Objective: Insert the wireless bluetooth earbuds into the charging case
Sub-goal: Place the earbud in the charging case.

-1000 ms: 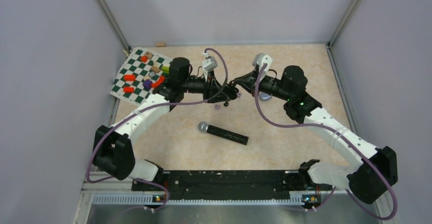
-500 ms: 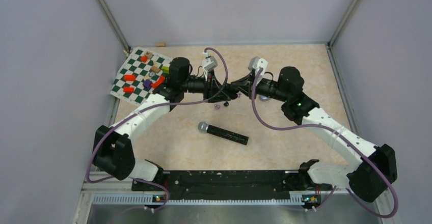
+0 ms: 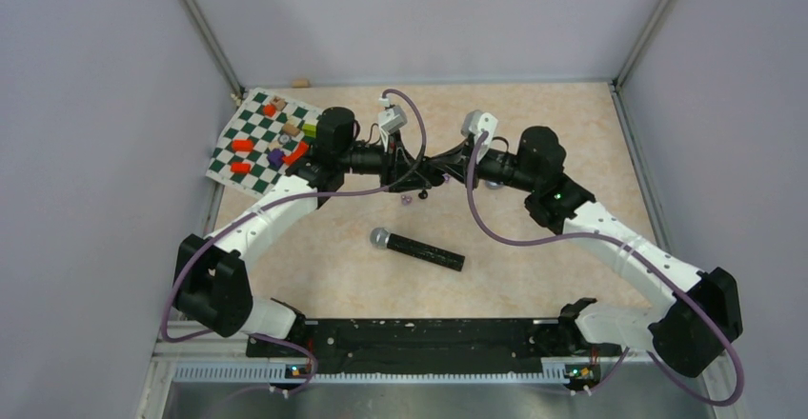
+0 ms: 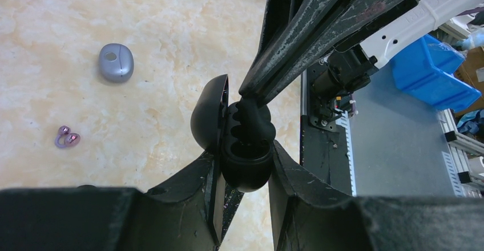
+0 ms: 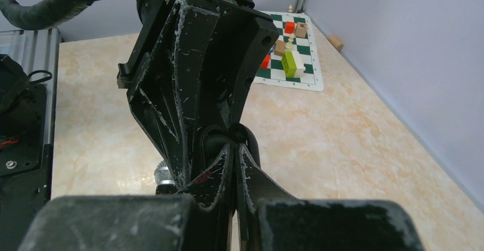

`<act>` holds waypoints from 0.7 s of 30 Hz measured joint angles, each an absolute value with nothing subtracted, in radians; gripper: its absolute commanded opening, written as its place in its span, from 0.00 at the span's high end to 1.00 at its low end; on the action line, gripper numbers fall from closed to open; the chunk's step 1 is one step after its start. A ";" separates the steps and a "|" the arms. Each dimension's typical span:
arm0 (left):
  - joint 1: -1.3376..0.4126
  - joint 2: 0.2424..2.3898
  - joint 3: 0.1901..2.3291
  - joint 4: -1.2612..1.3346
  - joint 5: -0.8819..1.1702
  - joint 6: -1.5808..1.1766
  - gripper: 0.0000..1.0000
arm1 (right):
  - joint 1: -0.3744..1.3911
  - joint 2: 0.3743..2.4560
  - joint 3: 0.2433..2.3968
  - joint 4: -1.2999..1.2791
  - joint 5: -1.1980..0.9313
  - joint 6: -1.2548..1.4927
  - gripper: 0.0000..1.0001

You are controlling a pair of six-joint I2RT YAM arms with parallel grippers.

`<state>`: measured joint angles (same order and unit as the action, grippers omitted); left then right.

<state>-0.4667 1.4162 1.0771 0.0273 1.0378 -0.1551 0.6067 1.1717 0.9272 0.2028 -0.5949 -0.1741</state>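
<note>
Jaws first: your left gripper (image 4: 244,150) is clamped on the black charging case (image 4: 246,174), one finger on each side of the base, with the lid (image 4: 206,111) hanging open. Your right gripper (image 4: 251,94) has its jaws pressed together, tips down at the mouth of the case. At those tips sits what may be a black earbud (image 4: 251,113), but it's black on black, so I can't tell whether it's pinched or resting in its well.

All this hangs above the table (image 3: 591,114), mid-width and toward the far side. The purple earbuds (image 4: 67,138) lie loose on the table just near of the case. A grey closed case (image 4: 116,63) sits to the right.

My read is that you're seating a bud. Push gently, straight down the well's axis, because a sideways shove could twist the case in the left grip. Hold the left arm rigid. When you release, part the right jaws only slightly and back out along the same line so the bud isn't dragged out.
</note>
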 measured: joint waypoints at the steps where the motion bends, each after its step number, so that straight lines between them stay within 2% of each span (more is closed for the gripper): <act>1: -0.467 1.416 1.077 0.027 1.039 -0.155 1.00 | 0.607 1.173 0.927 0.203 -0.593 -0.175 1.00; 21: -0.467 1.416 1.074 0.035 1.047 -0.167 1.00 | 0.631 1.187 0.910 0.239 -0.549 -0.199 1.00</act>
